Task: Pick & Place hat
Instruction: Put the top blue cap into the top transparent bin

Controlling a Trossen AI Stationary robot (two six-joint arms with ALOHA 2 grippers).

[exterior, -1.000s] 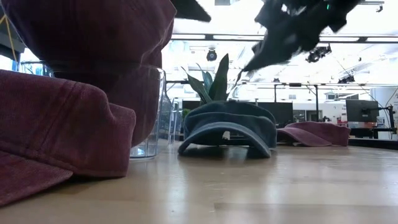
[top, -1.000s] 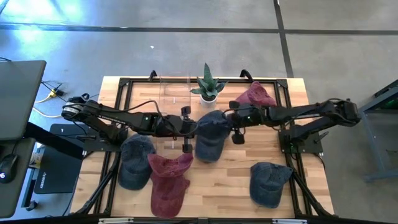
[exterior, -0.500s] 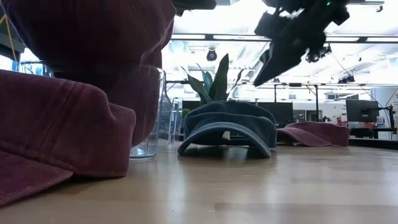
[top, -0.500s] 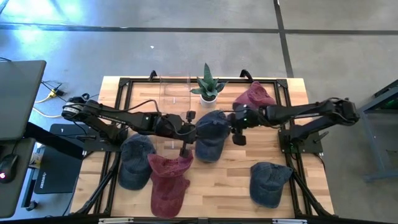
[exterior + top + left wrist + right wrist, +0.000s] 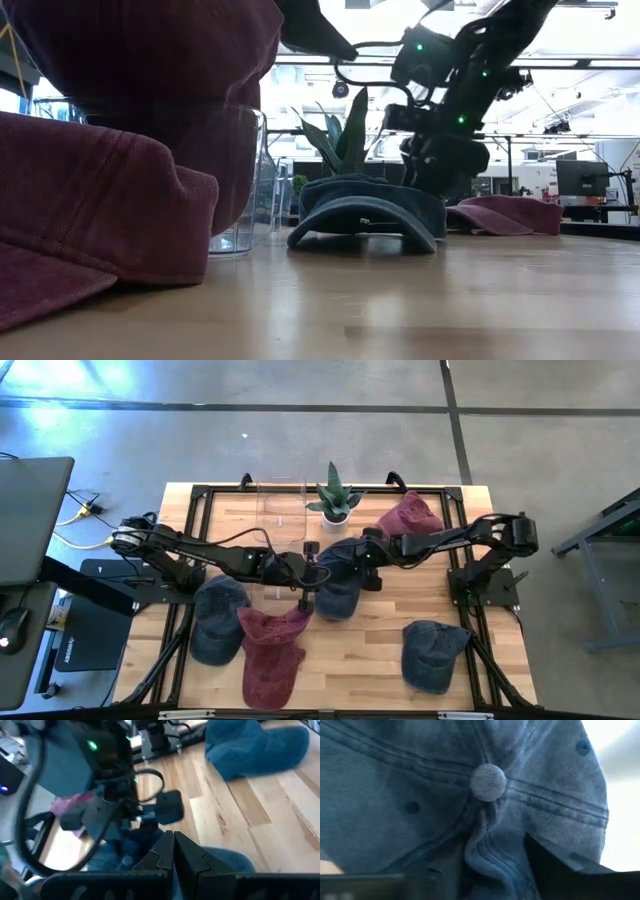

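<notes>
The dark blue hat point(image 5: 337, 575) rests on the table's middle on its brim and lower rim, with its top button point(image 5: 488, 782) up. My right gripper point(image 5: 492, 870) is down at its crown point(image 5: 372, 185), open, with a finger on either side of a raised fold of cloth point(image 5: 485, 852). My left gripper point(image 5: 174, 851) is shut and hovers just left of the hat, above it point(image 5: 320, 35), holding nothing. My right gripper comes at the hat from above, slanting in from the table's right. Its open fingers point(image 5: 555, 865) straddle a raised fold of the crown beside the top button. I cannot tell whether they touch the cloth. The hat lies on the table.
A maroon hat point(image 5: 272, 650) and a navy hat point(image 5: 218, 618) lie near left. Another navy hat point(image 5: 435, 652) lies near right, and a maroon one point(image 5: 408, 513) far right. A potted plant point(image 5: 333, 500) and a clear container point(image 5: 280, 505) stand at the far edge.
My right gripper has gone down and toward the table's left, from above the hat onto its crown. My left gripper has dropped a little toward the hat. The hat lies where it was.
</notes>
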